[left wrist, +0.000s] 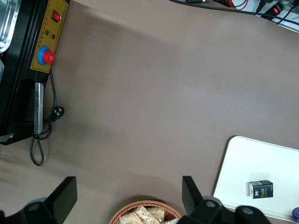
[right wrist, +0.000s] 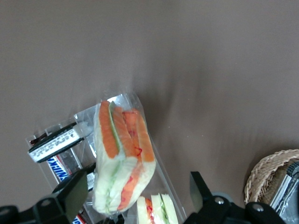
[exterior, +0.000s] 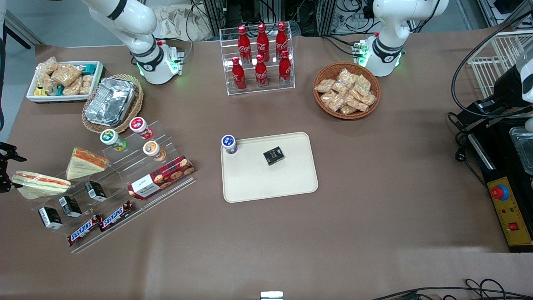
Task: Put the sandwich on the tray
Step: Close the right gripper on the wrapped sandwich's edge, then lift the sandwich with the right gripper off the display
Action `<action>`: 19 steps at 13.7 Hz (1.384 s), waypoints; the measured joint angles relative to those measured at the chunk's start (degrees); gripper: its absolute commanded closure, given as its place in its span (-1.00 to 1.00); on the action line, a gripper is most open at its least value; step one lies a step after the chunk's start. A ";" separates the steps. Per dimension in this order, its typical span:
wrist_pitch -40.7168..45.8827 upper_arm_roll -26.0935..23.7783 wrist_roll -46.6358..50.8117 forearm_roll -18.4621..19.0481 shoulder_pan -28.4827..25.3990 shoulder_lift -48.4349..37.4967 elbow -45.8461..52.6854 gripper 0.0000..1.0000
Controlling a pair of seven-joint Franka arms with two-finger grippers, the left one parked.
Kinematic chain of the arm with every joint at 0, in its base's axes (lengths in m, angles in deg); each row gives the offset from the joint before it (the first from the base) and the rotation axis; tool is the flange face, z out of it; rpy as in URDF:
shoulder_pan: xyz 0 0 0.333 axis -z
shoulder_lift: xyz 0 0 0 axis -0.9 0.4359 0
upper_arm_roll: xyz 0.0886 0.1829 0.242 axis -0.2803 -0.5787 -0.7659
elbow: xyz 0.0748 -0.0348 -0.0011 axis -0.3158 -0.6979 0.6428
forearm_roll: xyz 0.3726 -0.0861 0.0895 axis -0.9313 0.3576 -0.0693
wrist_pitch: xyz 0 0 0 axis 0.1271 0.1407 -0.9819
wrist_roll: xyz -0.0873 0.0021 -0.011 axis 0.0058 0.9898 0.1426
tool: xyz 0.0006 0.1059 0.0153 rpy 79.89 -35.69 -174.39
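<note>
While jaws (right wrist: 135, 196) gape above sandwich (right wrist: 122, 156), tray (exterior: 291, 183) well apart

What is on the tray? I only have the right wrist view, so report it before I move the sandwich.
Observer: The tray carries a blue-lidded cup at one corner and a small black box; the rest of it is bare.
Operator: Give me the end effector's position on the table.
Observer: The end effector is open at the working arm's end of the table, right beside the sandwich and well away from the tray.
</note>
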 measured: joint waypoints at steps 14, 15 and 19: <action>-6.06 -0.18 -2.01 -2.62 0.42 3.40 0.00 0.30; -6.33 -0.18 -2.75 -2.65 0.42 3.39 0.04 0.48; -6.72 -0.27 -4.62 -2.92 0.42 3.33 0.96 0.77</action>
